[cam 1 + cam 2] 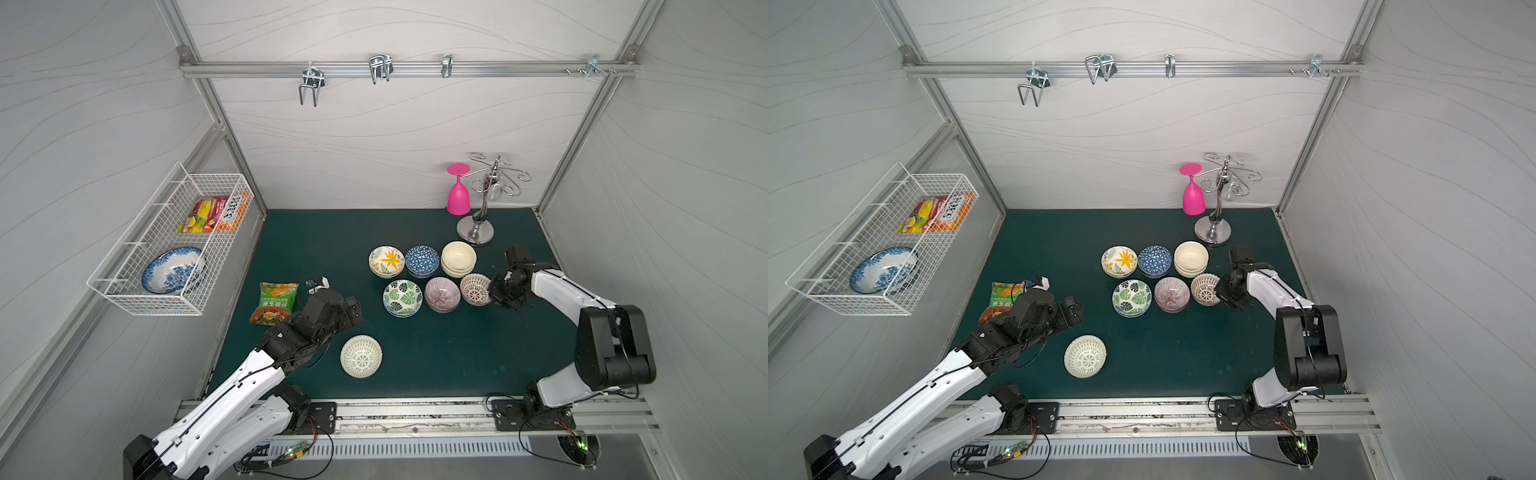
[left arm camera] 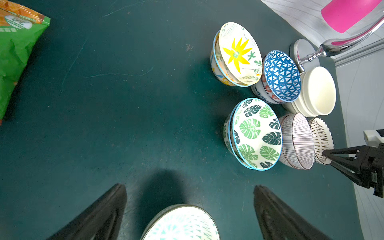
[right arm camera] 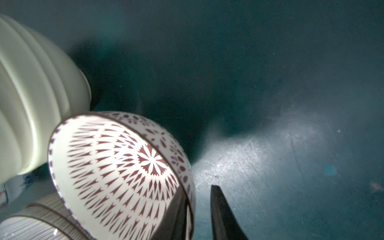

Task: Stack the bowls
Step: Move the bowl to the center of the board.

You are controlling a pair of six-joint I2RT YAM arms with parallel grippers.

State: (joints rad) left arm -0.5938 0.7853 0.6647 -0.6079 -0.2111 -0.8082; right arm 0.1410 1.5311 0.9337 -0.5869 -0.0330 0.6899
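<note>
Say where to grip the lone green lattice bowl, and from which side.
Pinch the green lattice bowl by its rim, from above on the side nearest the left gripper, one finger inside, one outside. It sits upright, mouth up, alone on the mat, so its rim looks free all round.

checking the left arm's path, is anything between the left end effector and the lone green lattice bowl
Nothing visible. The green lattice bowl sits on bare mat by the open left end effector.
</note>
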